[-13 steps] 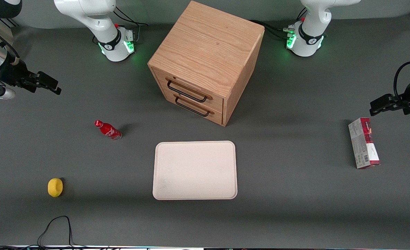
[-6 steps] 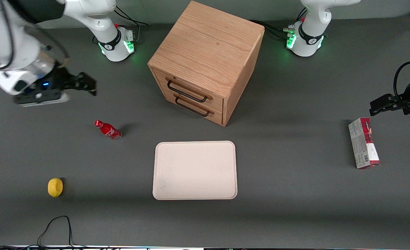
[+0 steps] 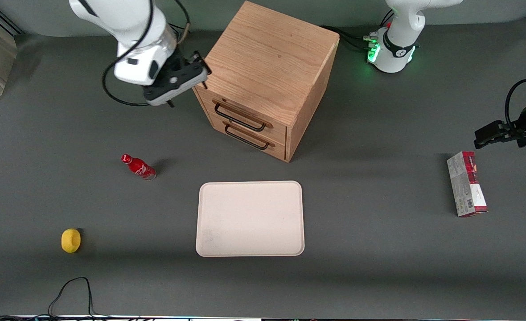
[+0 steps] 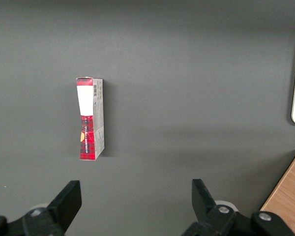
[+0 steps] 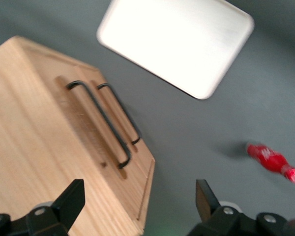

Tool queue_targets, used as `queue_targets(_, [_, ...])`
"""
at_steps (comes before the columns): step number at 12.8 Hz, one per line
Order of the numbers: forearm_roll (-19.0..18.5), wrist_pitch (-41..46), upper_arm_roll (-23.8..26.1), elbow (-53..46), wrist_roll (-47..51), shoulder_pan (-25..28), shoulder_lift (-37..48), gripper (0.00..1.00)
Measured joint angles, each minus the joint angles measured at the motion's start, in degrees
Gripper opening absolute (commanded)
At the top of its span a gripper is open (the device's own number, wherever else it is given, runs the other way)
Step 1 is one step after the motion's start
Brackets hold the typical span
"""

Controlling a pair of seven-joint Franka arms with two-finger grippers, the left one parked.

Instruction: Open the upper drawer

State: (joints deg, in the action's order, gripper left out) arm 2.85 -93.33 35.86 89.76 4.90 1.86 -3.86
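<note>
Front view, nearest first: a yellow lemon (image 3: 71,240) lies on the dark grey counter (image 3: 379,267) toward the working arm's end. A pale tray (image 3: 250,218) sits mid-counter, and a red bottle (image 3: 138,166) stands a little farther back. A red and white box (image 3: 466,190) lies toward the parked arm's end. Farther still stands a wooden cabinet (image 3: 267,58), turned at an angle. Its upper drawer (image 3: 245,117) is shut, flush with the cabinet face, above a matching lower drawer (image 3: 252,139). Each has a black wire handle (image 3: 239,118).

The end effector (image 3: 187,76) hangs above the counter beside the cabinet's top corner, apart from both handles. In the right wrist view its fingers (image 5: 69,201) are spread wide and hold nothing.

To do this reach well, the end effector likely needs to come down in front of the drawer face. It should straddle the top handle only, near its middle, clear of the lower one. A pull square to the angled face would probably keep the drawer from binding.
</note>
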Motion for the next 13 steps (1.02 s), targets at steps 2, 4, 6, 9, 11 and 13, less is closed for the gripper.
queue_targets(2, [0.0, 0.1, 1.6, -0.9, -1.7, 0.0, -2.2, 1.0])
queue_targets(4, [0.0, 0.3, 2.0, -0.9, -3.8, 0.0, -4.6, 1.0])
queue_targets(6, [0.0, -0.1, 3.0, -0.9, -6.8, 0.0, -8.8, 1.0])
queue_targets(9, [0.0, -3.8, 3.4, 0.2, -10.8, 0.1, -14.7, 1.0])
queue_targets(11, [-0.1, -7.4, 3.5, 2.1, -12.6, 0.1, -16.0, 1.0])
queue_targets(13, [-0.1, -10.4, 3.7, 4.3, -13.1, 0.2, -16.0, 1.0])
